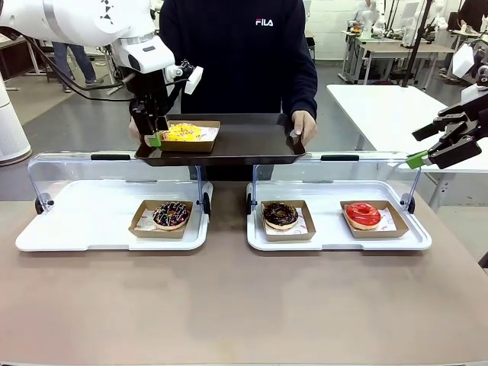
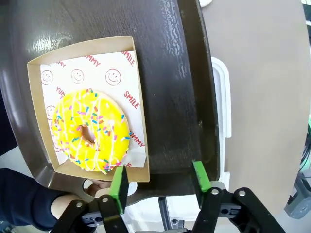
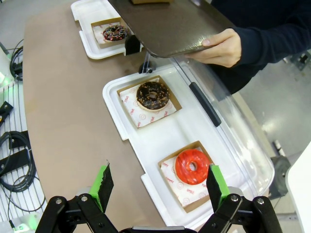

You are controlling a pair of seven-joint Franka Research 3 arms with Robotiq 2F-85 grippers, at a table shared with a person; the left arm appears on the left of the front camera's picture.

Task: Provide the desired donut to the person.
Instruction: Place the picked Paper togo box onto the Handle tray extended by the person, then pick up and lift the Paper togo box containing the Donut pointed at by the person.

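A person (image 1: 244,53) in a dark FILA sweatshirt holds a dark brown tray (image 1: 252,145) over the far edge of the table with both hands. On the tray's left end lies a yellow sprinkled donut (image 1: 181,132) (image 2: 91,130) in a cardboard box. My left gripper (image 1: 155,139) (image 2: 159,184) hovers at that box's near edge, open, its jaws holding nothing. My right gripper (image 1: 421,156) (image 3: 160,187) hangs open at the far right, beside the right tray's far right corner.
Two white lidded trays sit on the table. The left one (image 1: 84,225) holds a chocolate sprinkled donut (image 1: 171,215). The right one (image 1: 328,238) holds a chocolate nut donut (image 1: 280,214) and the red glazed donut (image 1: 364,214). A white table (image 1: 389,107) stands behind on the right.
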